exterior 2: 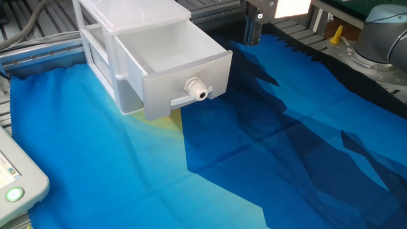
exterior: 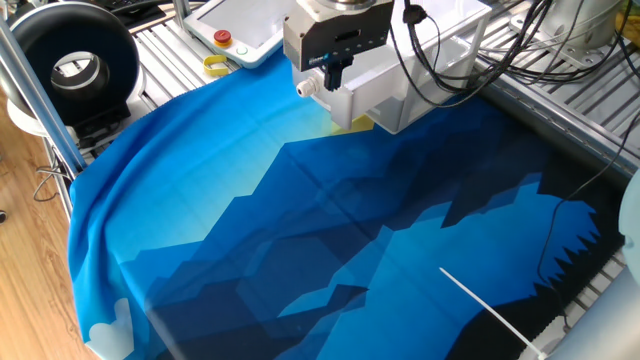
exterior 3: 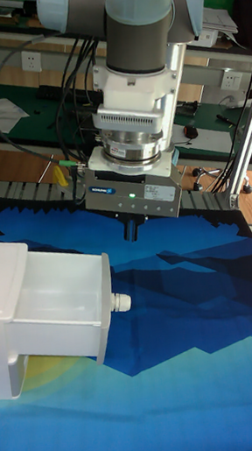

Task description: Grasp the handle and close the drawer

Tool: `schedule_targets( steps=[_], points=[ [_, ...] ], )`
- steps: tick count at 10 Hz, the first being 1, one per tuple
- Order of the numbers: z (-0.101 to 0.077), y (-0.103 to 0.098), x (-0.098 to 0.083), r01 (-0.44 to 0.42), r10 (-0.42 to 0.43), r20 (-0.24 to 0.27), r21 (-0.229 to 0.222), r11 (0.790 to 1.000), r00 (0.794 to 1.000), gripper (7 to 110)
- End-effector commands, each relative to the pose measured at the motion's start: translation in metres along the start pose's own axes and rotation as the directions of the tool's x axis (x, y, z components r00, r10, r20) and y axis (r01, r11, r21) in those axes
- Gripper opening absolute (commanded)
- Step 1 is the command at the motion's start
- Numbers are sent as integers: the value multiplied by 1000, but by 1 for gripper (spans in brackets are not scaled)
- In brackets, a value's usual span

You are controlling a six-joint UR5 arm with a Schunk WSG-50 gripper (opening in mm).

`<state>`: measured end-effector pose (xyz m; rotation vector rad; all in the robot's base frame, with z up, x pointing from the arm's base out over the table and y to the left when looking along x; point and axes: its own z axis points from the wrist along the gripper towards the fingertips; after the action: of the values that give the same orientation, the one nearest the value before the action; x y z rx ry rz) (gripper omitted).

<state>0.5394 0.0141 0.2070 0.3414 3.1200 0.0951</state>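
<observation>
So the gripper (exterior 3: 132, 229) is hanging in the air over the blue cloth (exterior 2: 267, 152), pointing straight down. From the tall fixed view we see the two dark fingers (exterior 3: 131, 226) sitting right against each other with nothing between them, so it looks pinched narrow and empty. In the other fixed view only the dark finger tip shows at the top edge (exterior 2: 253, 28), so we can't read the gap there.

It's up above and off to the side of the handle (exterior 3: 121, 302), not touching it. In one fixed view the gripper (exterior: 333, 72) overlaps the drawer unit in the picture, just above the knob (exterior: 306, 88), but that's only the camera angle.

The drawer (exterior 2: 172, 67) is pulled well out of the white cabinet (exterior 2: 124, 16), and we can see straight into it, nothing inside. The little white knob (exterior 2: 197, 88) sticks out of the drawer front, with a flat white tab just beside it.

Around all that: the cabinet stands on a yellowish patch of the cloth, a white control pendant (exterior: 255, 30) with a red button lies to one side of it, and a black ring-shaped thing (exterior: 75, 60) sits at the table's corner.
</observation>
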Motion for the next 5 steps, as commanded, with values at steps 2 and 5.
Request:
schedule_targets(
  steps=[2,5],
  points=[
    [-2,8,-5,-55,55,15,-37,998,998,7],
    [-14,64,2,-167,162,-43,-235,957,986,7]
  ],
)
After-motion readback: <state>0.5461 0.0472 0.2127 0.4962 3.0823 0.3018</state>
